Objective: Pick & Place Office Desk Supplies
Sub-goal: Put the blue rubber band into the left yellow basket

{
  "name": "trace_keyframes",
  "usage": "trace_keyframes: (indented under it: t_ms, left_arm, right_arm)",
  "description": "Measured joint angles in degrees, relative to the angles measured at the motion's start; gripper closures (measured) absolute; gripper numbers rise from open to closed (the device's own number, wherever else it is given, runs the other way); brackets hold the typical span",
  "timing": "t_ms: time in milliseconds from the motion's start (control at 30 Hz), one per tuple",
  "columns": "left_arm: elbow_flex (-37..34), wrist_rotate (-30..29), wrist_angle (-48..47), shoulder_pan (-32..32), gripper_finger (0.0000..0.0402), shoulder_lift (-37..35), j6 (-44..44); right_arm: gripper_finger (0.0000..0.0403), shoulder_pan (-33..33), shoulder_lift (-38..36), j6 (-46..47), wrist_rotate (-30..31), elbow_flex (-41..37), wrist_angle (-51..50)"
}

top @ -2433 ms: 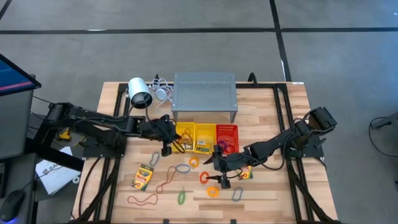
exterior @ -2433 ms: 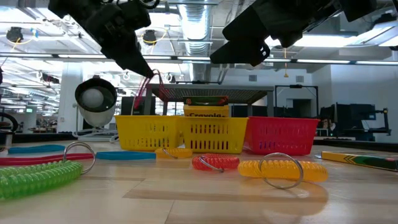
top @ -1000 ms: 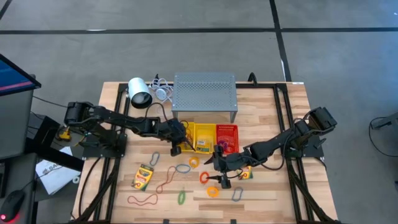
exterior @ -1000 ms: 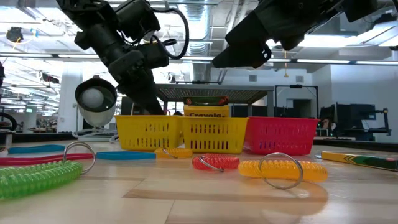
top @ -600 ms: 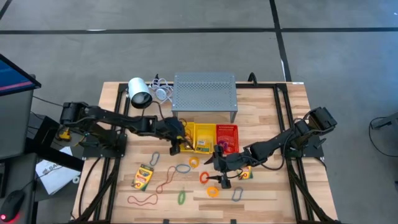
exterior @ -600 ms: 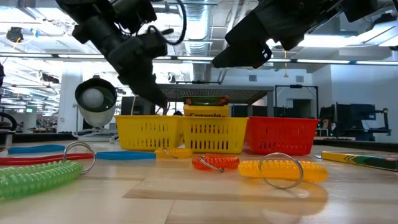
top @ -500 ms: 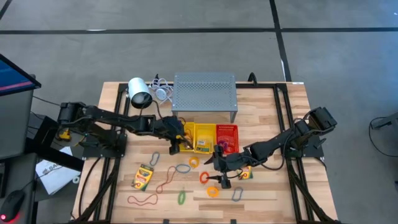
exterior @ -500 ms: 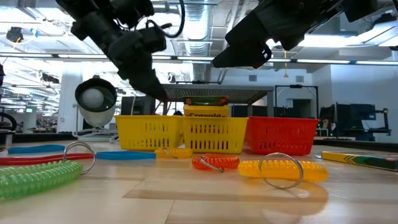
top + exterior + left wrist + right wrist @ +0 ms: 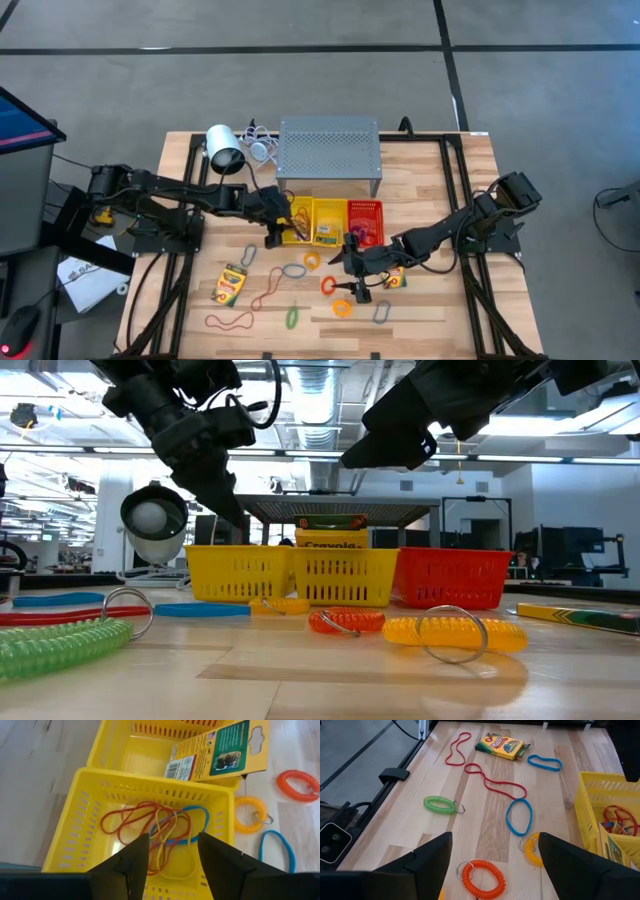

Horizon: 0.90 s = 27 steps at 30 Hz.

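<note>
My left gripper (image 9: pixel 172 855) hangs open above the left yellow basket (image 9: pixel 150 776), where red, yellow and blue rubber bands (image 9: pixel 150 822) lie on the floor. Seen from above, it (image 9: pixel 271 232) is at that basket's left rim. A crayon box (image 9: pixel 215 752) leans in the middle yellow basket. My right gripper (image 9: pixel 495 851) hovers open over loose supplies: an orange coil ring (image 9: pixel 481 878), a green coil ring (image 9: pixel 440 803), blue bands (image 9: pixel 518 817), a long red rubber band (image 9: pixel 495 782) and a crayon box (image 9: pixel 502 746) flat on the table.
A red basket (image 9: pixel 365 222) stands right of the two yellow ones. Behind them are the grey perforated stand (image 9: pixel 329 150) and a white lamp (image 9: pixel 224 148). More rings, bands (image 9: pixel 228 321) and a second loose crayon box (image 9: pixel 395 278) lie on the near half of the table.
My left gripper has moved down toward the left yellow basket and opened. The red rubber band that hung from it earlier now lies in that basket with the others. My right gripper has kept still.
</note>
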Motion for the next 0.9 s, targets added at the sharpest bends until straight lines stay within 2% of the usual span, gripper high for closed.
trace_keyframes:
  t_ms: [300,433,733,900]
  left_arm:
    - [0.0,-1.2,-0.7,-0.5,0.0237,-0.4,1.1]
    - [0.1,-0.7,-4.7,-2.3,0.024,-2.0,0.7]
    - [0.1,1.1,-18.8,-9.2,0.024,-11.2,-13.7]
    - [0.1,2.6,-23.5,-14.4,0.0243,-13.2,-22.4]
  right_arm:
    - [0.0112,0.0,0.0,0.0,0.0,0.0,0.0]
    - [0.0112,0.1,0.0,0.1,0.0,0.0,-0.1]
    - [0.0112,0.1,0.0,0.5,0.0,0.0,-0.6]
    - [0.0112,0.1,0.0,0.5,0.0,0.0,-0.6]
